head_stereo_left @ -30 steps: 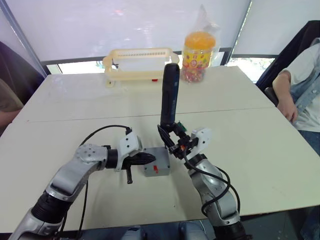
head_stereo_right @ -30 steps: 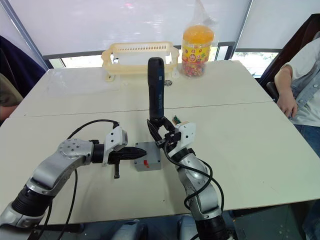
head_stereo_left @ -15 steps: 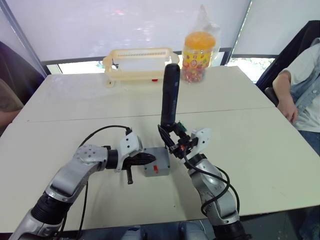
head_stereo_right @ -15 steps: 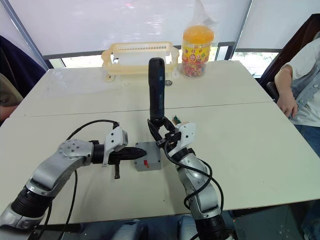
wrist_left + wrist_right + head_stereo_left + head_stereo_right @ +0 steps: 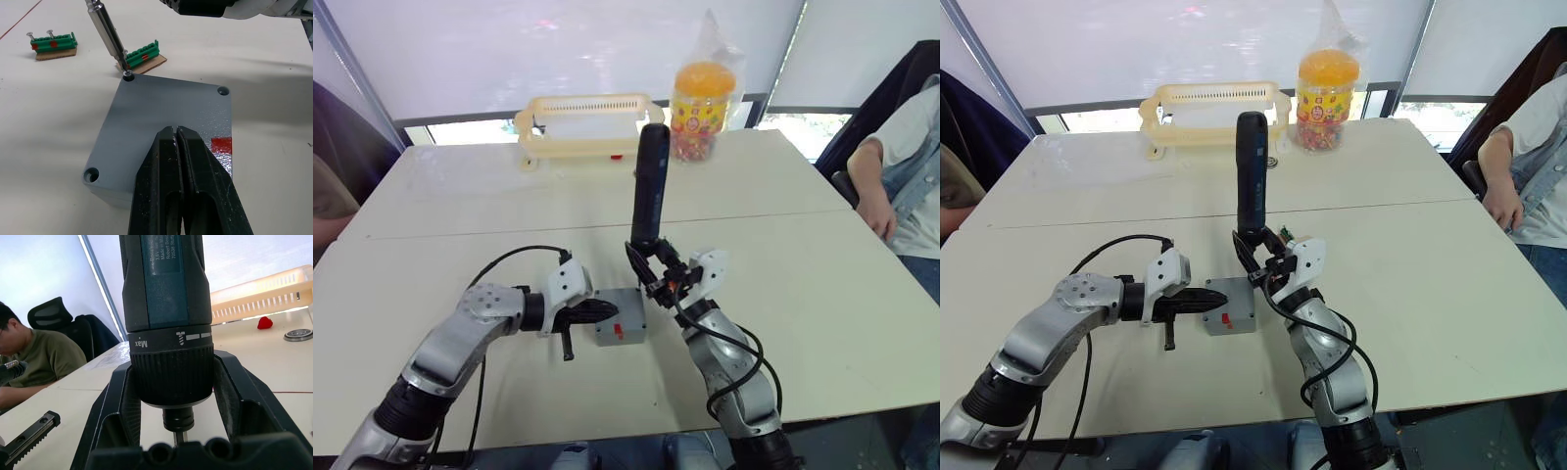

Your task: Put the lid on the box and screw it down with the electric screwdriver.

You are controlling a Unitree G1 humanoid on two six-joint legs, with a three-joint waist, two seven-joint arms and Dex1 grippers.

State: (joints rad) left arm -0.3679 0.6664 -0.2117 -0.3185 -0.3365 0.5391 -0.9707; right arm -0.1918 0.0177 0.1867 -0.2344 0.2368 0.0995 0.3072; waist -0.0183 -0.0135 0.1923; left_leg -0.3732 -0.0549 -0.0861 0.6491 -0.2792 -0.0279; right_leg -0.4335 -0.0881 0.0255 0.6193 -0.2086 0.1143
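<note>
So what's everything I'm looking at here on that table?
Flat grey plastic lid: one, seated on the box.
Grey square plastic box: one, red mark on its side, table centre.
Black-and-blue electric screwdriver: one, upright, bit at the lid's corner screw.
Green terminal blocks: two, on brown card, beyond the box.
Cream plastic basket: one, far edge.
Orange-lidded snack jar: one, bagged, beside the basket.
Seated people: two, at the table's sides.
Left gripper: black, shut, resting on the lid.
Right gripper: black, clamping the screwdriver.
</note>
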